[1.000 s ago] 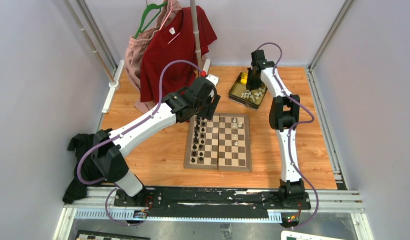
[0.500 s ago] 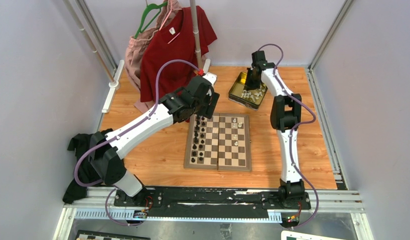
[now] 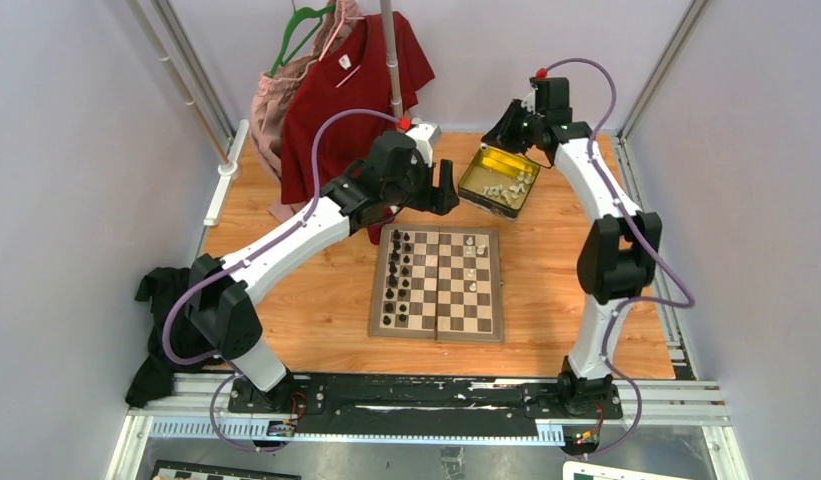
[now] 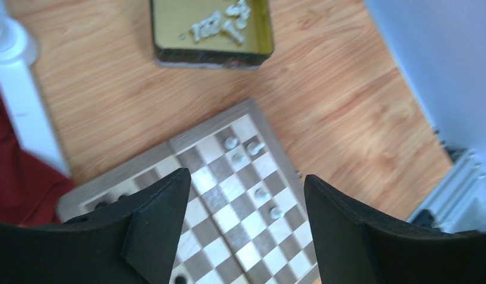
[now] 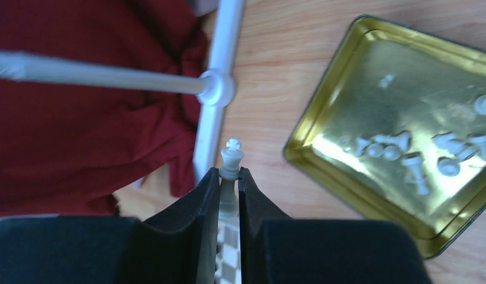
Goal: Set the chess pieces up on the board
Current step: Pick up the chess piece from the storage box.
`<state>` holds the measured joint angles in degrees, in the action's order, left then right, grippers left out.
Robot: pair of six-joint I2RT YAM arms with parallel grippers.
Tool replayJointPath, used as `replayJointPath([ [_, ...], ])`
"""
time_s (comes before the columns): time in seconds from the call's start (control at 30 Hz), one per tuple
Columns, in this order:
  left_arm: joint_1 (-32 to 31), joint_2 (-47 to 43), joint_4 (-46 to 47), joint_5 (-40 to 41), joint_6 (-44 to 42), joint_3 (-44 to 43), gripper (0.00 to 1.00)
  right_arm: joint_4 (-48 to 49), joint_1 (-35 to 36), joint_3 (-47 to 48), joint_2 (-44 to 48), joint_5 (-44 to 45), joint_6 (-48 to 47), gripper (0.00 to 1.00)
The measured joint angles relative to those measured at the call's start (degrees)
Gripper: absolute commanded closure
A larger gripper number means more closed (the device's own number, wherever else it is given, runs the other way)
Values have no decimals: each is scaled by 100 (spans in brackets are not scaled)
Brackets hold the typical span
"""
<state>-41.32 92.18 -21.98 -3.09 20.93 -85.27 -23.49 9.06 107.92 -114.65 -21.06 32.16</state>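
Pale walls close in a wooden counter (image 3: 316,320), and a red shirt (image 3: 336,110) hangs on a rack at the upper left of the overhead view. We see the board (image 3: 456,310) lying flat in the middle of that frame, with black pieces (image 3: 394,280) lined up along its left side (we cannot tell each type at this size). Only a handful of the white chess pieces (image 4: 239,158) stand on it, clustered towards its upper right corner. The others lie tumbled in the gold tin (image 3: 491,165), which sits on the counter just beyond that corner, apart from the board. The left jaws stand wide with nothing between them, hovering just past the board's upper edge in the overhead frame, between the shirt and the tin. The right jaws, raised by the tin's upper edge at the top centre of the frame, are clamped narrow on a white king (image 5: 231,161). Its stem is pinched between the two pads and its cross-topped head sticks out past their tips.
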Motion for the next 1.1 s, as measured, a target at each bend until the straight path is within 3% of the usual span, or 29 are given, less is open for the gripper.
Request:
replayJointPath([
  [0.2, 210, 308, 796, -846, 568, 0, 24, 920, 22, -1425, 1198, -706, 669, 100],
  [0.5, 389, 472, 1589, -1521, 1198, 4, 24, 1773, 50, -2979, 1902, -1552, 1641, 100],
  [0.77, 590, 592, 2157, -1860, 1617, 87, 27, 2382, 299, -3362, 2068, -1961, 2218, 100],
  [1.1, 645, 684, 2192, -1998, 1720, 192, 31, 2544, 382, -3364, 2070, -2015, 2411, 100],
])
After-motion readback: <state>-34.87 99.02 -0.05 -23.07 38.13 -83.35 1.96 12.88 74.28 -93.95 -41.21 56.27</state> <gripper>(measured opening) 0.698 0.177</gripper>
